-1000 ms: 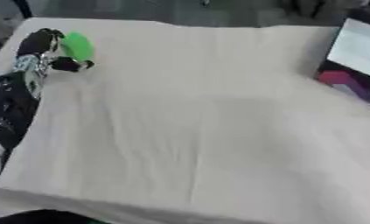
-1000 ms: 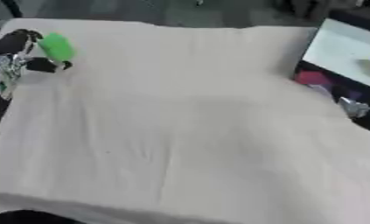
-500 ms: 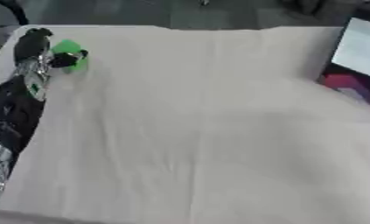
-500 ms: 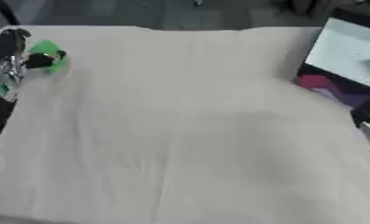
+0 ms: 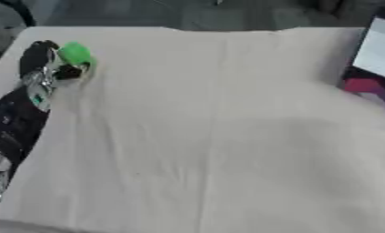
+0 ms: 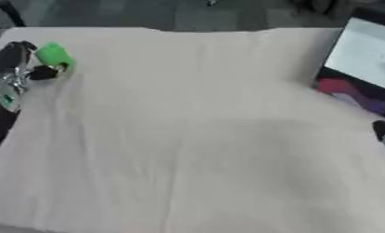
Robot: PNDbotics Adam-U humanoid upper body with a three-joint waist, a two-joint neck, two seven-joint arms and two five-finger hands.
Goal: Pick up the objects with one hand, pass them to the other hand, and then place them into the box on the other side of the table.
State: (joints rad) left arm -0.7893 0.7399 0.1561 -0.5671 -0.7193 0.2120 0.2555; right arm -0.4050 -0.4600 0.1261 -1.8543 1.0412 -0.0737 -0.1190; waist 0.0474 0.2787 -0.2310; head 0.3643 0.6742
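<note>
One small bright-green rounded object (image 5: pixel 74 53) is seen at the far left of the table covered with a cream cloth (image 5: pixel 219 136), held against the black and silver left hand (image 5: pixel 42 68); the fingers appear curled round the green object's lower side, with a dark fingertip (image 5: pixel 68 73) pressed just beneath it, though whether the object is lifted clear of the cloth cannot be told; the step in hand is judged to be the pick-up, the first part of the task; the next move is judged to call for the green object to be carried toward the middle of the table and met there by the other hand; of the right hand only a dark tip (image 6: pixel 384 132) is shown at the right edge of the right eye view, and the state of its fingers cannot be told; the dark-walled box with a pale inner face (image 6: pixel 362 54) stands at the far right, well apart from the green object; a magenta and purple patch (image 6: pixel 348 91) lies at its lower front, and what else is held inside cannot be made out.
</note>
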